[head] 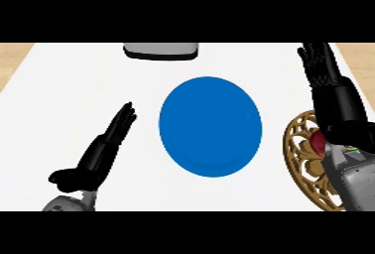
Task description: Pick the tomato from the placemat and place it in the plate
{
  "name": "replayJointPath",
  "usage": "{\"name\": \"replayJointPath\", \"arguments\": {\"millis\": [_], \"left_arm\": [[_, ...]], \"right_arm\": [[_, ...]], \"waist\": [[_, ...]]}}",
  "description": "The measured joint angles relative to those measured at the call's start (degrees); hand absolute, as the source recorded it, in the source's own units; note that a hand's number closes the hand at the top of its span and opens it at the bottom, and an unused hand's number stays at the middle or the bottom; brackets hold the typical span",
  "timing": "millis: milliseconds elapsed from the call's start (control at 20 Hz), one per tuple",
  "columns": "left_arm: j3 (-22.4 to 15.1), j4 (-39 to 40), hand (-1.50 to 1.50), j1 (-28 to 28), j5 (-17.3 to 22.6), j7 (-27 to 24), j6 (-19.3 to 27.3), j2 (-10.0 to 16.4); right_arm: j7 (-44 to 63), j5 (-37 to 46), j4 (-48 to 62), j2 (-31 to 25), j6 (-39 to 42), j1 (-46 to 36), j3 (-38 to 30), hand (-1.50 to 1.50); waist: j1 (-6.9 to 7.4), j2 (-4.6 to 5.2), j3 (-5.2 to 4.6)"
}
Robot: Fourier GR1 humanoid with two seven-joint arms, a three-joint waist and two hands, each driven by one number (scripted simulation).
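A blue plate lies in the middle of the white counter. At the right edge lies a round gold openwork placemat. On it, a dark red tomato peeks out from under my right forearm, mostly hidden. My right hand reaches past the mat toward the far right, fingers straight and open, holding nothing. My left hand rests open at the lower left of the plate, fingers straight and pointing away, empty.
A grey and black object sits at the counter's far edge, above the plate. Wooden floor shows beyond the counter's left and right sides.
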Motion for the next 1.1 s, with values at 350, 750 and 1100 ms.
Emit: {"name": "replayJointPath", "arguments": {"millis": [350, 750, 1100], "left_arm": [[6.3, 2.7, 0.0, 2.0, -0.7, 1.4, 3.0, 4.4], [11.0, 7.6, 0.0, 2.8, 0.6, 2.2, 2.1, 6.6], [12.5, 10.6, 0.0, 2.2, -0.8, 1.1, 1.3, 5.5]], "right_arm": [[2.3, -7.3, 1.8, -6.1, 15.0, 3.9, 1.6, 1.5], [-24.4, -5.7, 12.8, -8.4, 20.8, 17.7, -5.9, -1.5], [-39.4, -3.3, 19.2, -12.2, 24.2, 24.4, -13.7, -1.5]], "waist": [[-0.14, 0.65, 1.46], [-1.3, 0.82, 1.99], [-1.3, 0.68, 1.98]]}}
